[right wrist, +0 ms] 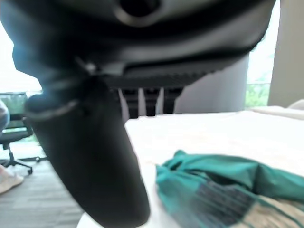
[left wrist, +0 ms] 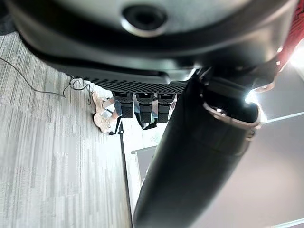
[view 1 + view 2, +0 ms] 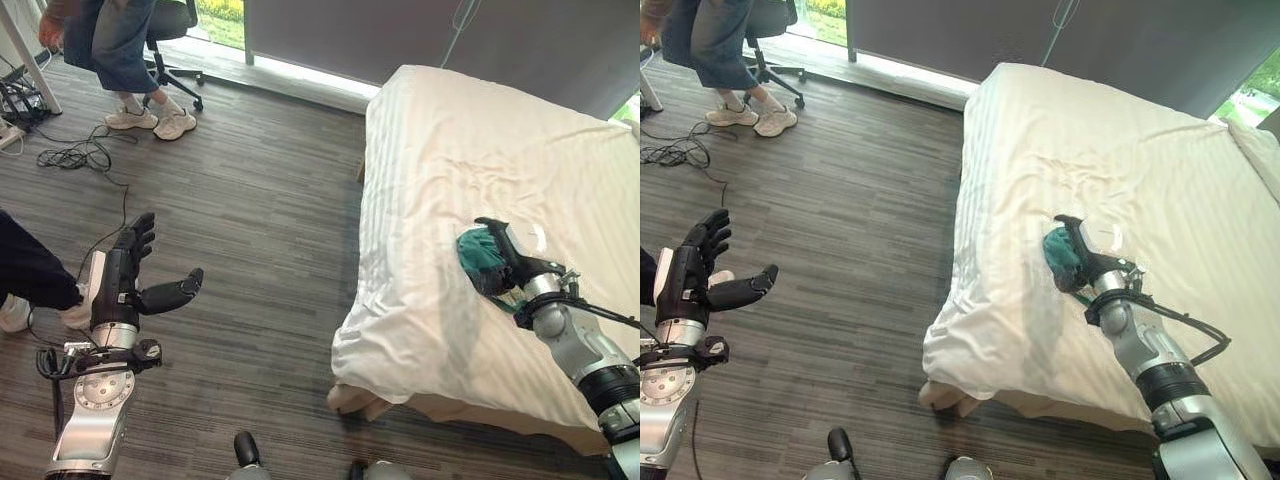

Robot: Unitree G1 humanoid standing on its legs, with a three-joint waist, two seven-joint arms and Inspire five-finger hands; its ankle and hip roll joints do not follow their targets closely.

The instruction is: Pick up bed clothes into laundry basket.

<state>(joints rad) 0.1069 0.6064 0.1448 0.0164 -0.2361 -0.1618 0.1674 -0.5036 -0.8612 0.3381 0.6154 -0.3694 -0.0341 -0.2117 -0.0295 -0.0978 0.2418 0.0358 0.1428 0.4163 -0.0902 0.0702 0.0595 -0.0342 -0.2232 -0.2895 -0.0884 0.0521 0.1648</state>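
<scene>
A crumpled teal cloth [image 3: 478,252] lies on the white bed sheet [image 3: 450,150], near the bed's front left edge. My right hand [image 3: 510,262] rests against the cloth's right side, fingers straight and pointing toward the far end of the bed. In the right wrist view the teal cloth [image 1: 213,175] lies just past the thumb [image 1: 95,156], with the straight fingers [image 1: 145,102] above the sheet. My left hand [image 3: 125,275] hangs open over the wooden floor at the left, holding nothing; its fingers [image 2: 145,107] show straight in the left wrist view.
A person [image 3: 115,45] sits on an office chair [image 3: 175,70] at the far left, feet on the floor. Cables [image 3: 80,155] trail across the floor there. Another person's dark leg [image 3: 30,270] and shoe [image 3: 12,312] sit by my left hand. Grey curtains [image 3: 420,35] stand behind the bed.
</scene>
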